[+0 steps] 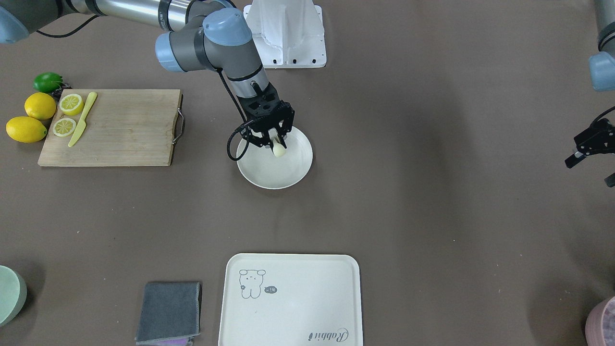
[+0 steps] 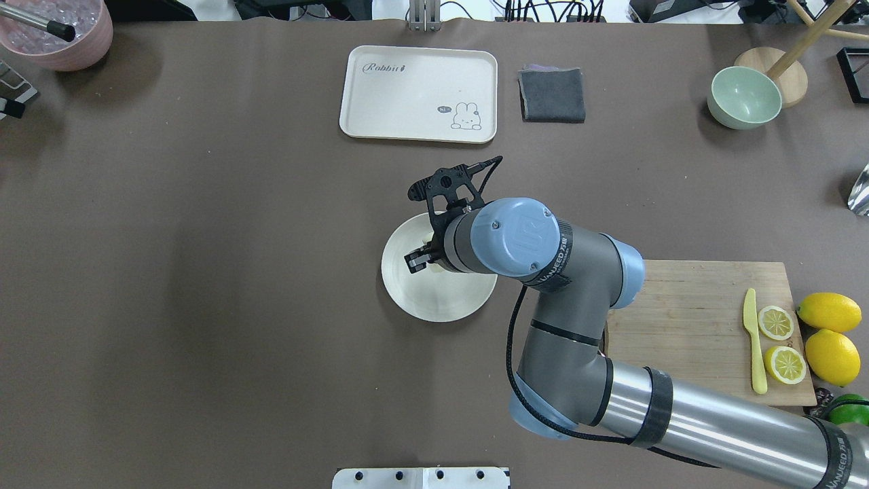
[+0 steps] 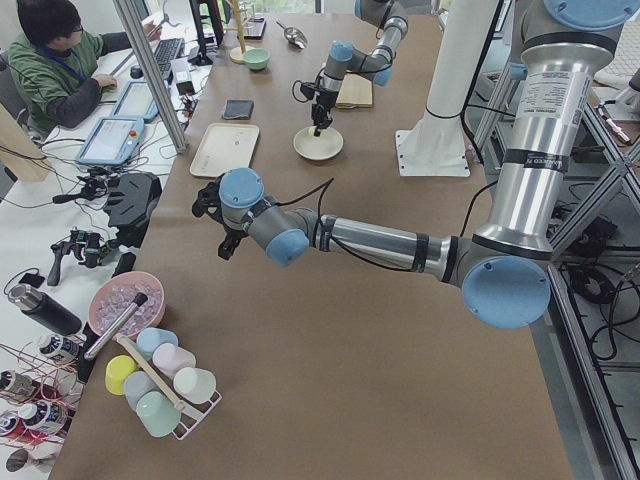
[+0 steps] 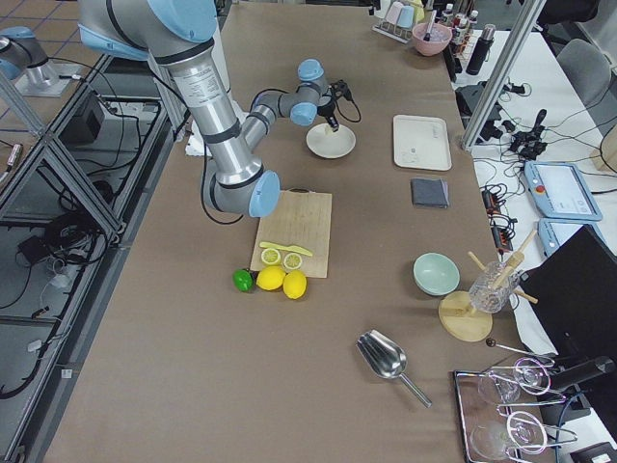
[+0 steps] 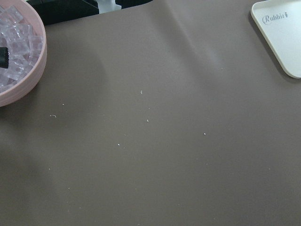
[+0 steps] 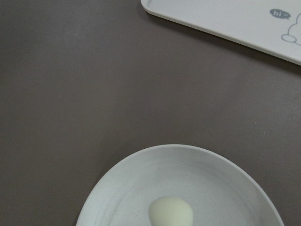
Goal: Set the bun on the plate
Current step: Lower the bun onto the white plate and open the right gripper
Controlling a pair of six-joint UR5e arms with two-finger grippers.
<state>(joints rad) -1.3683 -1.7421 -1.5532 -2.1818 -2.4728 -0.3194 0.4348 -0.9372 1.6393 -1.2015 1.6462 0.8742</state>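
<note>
Closest to the right wrist camera was the bun (image 6: 170, 213), between the right claw's fingertips, low over or on the plate (image 6: 221, 183), with nothing else there. From the front camera the right claw (image 1: 275, 143) hung over it, fingertips down at the bun's sides, the bun a touch toward 12 o'clock from the plate's centre. Its 2 fingers stood a narrow way apart about the bun, but whether they gripped it or were loose could not be told; no view showed the contact. The left claw (image 1: 591, 172) sat well off at 3 o'clock of the plate in that view, its fingers looking spread and holding nothing. A tray (image 1: 307, 298) lay at 6 o'clock of the plate and a cutting board (image 1: 115, 127) at 9 o'clock, both well apart from it

By my reading the main part of the task was not quite done: the bun was at the plate with the right claw still about it, and whether it had been let go could not be told. What seemed left was small: widen the right claw if it still gripped, leaving the bun on the plate, then lift the claw clear without nudging the bun, which looked round enough to roll
</note>
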